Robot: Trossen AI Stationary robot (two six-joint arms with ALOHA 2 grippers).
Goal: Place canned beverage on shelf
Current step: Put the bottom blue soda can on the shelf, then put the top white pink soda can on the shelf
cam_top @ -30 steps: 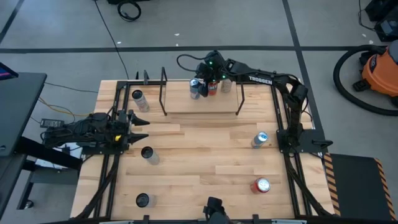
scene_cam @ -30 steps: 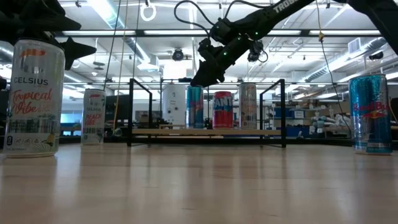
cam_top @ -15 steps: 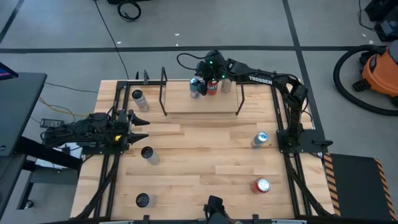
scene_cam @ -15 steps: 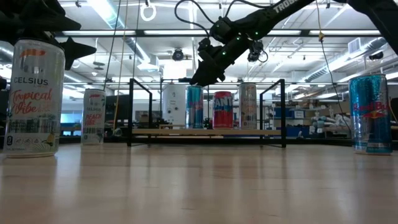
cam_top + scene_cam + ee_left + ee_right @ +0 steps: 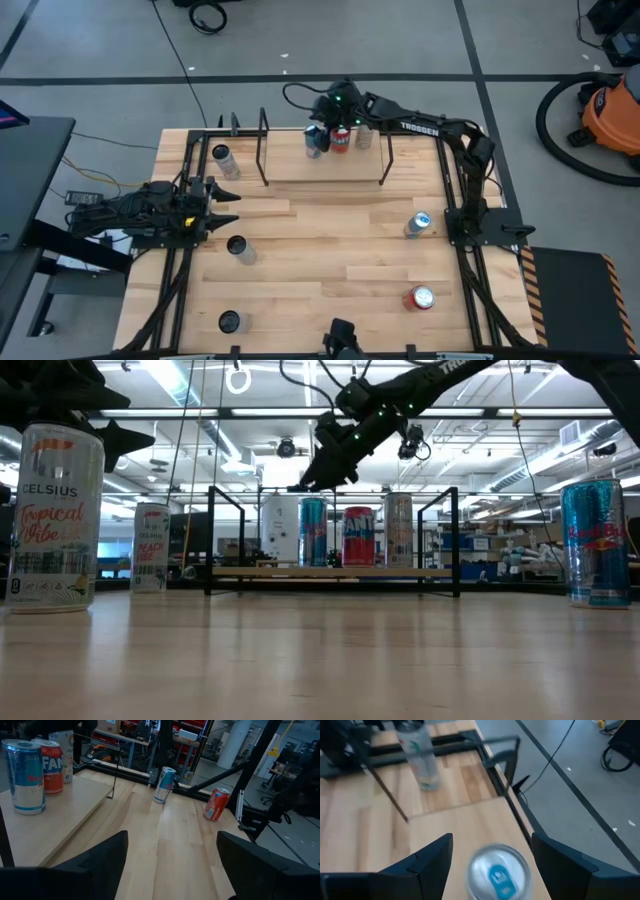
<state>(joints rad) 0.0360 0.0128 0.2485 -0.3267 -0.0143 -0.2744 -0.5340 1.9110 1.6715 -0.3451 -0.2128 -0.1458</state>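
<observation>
Right gripper (image 5: pixel 312 478) risen clear above blue can (image 5: pixel 313 532) on shelf (image 5: pixel 330 571); jaws wide, empty; left jaws wide.

In the right wrist view the can (image 5: pixel 498 871) below the fingers (image 5: pixel 427 862) is blurred, its label unreadable. From above, the arm hides part of the cans on the shelf (image 5: pixel 325 165).
</observation>
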